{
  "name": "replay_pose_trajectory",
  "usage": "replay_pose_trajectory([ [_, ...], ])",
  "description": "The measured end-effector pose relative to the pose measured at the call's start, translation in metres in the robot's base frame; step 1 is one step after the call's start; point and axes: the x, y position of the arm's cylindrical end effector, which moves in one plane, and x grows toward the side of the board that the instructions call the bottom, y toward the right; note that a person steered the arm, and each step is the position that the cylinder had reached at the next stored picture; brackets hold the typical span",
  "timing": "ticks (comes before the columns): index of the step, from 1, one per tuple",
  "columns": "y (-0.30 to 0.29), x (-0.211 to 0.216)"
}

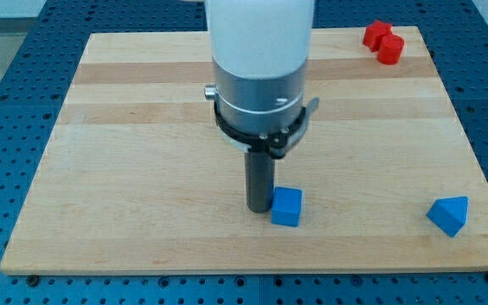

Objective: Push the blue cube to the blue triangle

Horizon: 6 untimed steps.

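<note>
The blue cube [286, 207] sits on the wooden board [142, 169] near the view's bottom, a little right of centre. My tip [257, 207] rests on the board right at the cube's left side, touching or nearly touching it. The blue triangle [448, 215] lies at the view's bottom right, far to the right of the cube, close to the board's right edge.
A red block [377, 33] and a red cylinder-like block [390, 48] sit together at the view's top right corner of the board. The arm's white and silver body [259, 76] stands above the tip. Blue perforated table surrounds the board.
</note>
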Motion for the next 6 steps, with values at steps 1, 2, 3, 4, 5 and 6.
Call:
replay_pose_trajectory([
  [1,0.012,0.010],
  [2,0.032,0.012],
  [3,0.047,0.015],
  [4,0.047,0.026],
  [5,0.048,0.039],
  [6,0.067,0.038],
])
